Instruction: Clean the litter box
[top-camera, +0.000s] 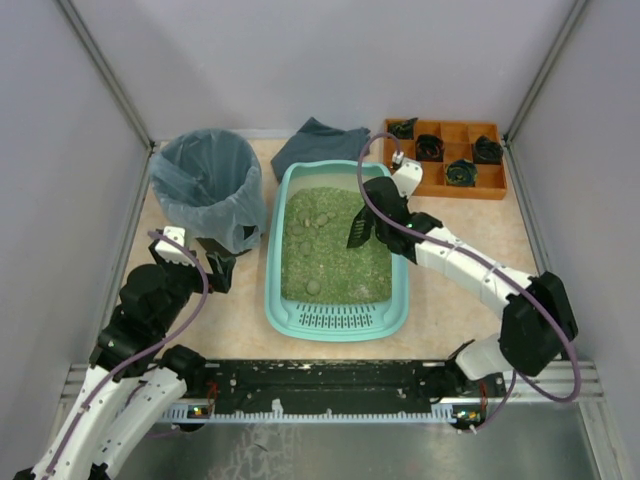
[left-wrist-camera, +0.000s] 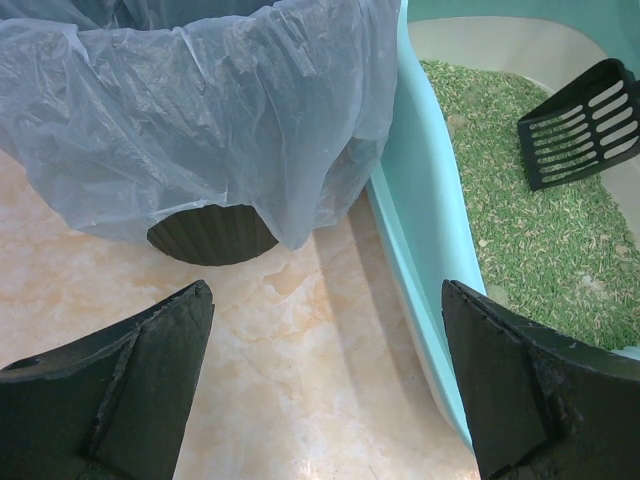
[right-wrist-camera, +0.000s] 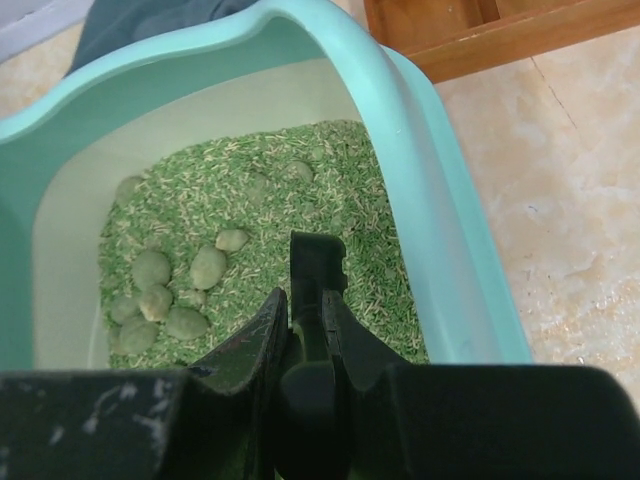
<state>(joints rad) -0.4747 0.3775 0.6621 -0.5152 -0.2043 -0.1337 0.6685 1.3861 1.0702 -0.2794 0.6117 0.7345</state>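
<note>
The large turquoise plastic litter box lies mid-table, lengthwise away from the arms. The right gripper, clamped on a black slotted scoop, hangs over its litter. Pale clumps lie to the scoop's left. The left gripper gapes outside the box, farther off.

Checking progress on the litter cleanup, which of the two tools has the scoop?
The right tool, shut on the black slotted scoop over the litter box. The left tool is open and empty, beside the lined bin.
</note>
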